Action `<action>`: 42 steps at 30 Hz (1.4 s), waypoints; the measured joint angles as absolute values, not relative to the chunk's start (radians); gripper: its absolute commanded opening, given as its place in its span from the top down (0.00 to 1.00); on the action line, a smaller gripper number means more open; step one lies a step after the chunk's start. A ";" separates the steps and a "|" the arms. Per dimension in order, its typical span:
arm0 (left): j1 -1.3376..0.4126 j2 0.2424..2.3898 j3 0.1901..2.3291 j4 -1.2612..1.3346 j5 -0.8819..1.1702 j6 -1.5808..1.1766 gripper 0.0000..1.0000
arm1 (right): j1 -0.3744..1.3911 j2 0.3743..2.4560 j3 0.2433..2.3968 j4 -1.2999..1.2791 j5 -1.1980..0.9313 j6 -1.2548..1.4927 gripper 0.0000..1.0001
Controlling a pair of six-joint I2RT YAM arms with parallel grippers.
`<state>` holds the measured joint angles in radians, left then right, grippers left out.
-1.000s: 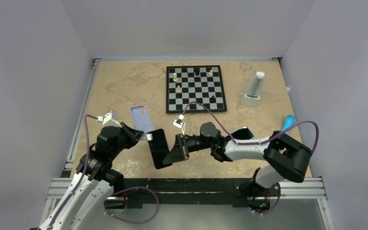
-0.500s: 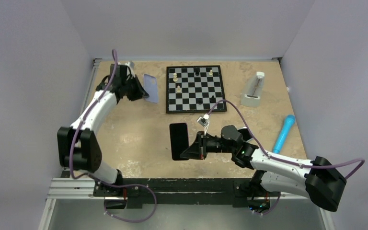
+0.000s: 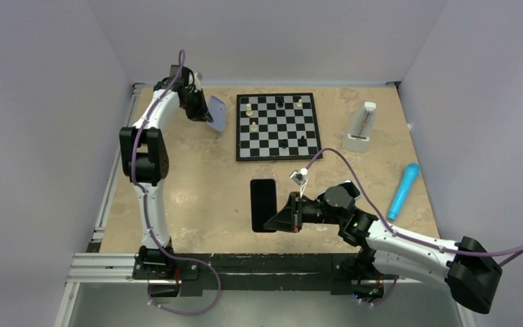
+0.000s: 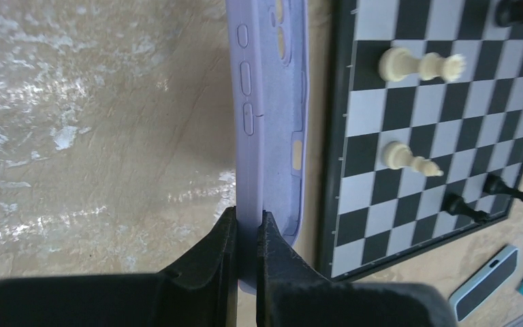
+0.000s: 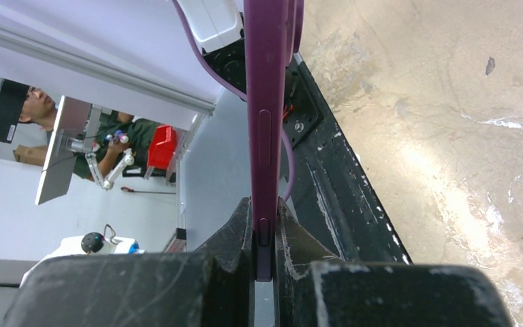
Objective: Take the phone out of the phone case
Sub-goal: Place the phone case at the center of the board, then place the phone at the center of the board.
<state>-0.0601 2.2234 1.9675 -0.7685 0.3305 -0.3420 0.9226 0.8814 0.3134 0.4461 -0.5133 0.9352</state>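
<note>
Top view: left gripper [image 3: 203, 110] is clamped on the lilac phone case [image 3: 217, 114], held just beside the chessboard [image 3: 279, 126]. Right gripper [image 3: 284, 220] pinches the dark phone [image 3: 263, 205], which juts out ahead of its fingers, well apart from the case.

Left wrist: jaws closed on the case's side wall at its near end. Empty shell; looks light, soft and bendy.

Right wrist: jaws shut on the phone's thin edge by a side button. Likely rigid, slick and breakable; the long edges suit it best.

Chessboard [image 3: 278, 126], metronome [image 3: 359, 128] and held phone [image 3: 263, 204] obstruct; the tabletop's [image 3: 191, 174] left lies open.
</note>
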 measured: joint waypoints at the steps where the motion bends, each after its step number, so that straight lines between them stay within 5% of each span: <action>1: -0.060 2.253 1.981 -0.791 0.328 -0.337 0.93 | 0.923 0.880 0.313 0.445 -0.512 0.935 1.00; 13: -0.051 2.302 2.001 -0.897 0.265 -0.319 0.30 | 0.923 0.963 0.314 0.433 -0.508 0.938 1.00; 20: -0.042 2.116 1.877 -0.899 0.178 -0.351 0.24 | 0.923 1.090 0.357 0.444 -0.519 0.950 1.00; 31: -0.121 1.289 1.382 -0.644 0.372 -0.450 0.23 | 0.967 1.665 0.484 0.898 -0.570 1.250 1.00; 42: -0.127 1.100 1.164 -0.582 0.340 -0.401 0.23 | 1.041 1.914 0.656 0.985 -0.457 1.407 0.98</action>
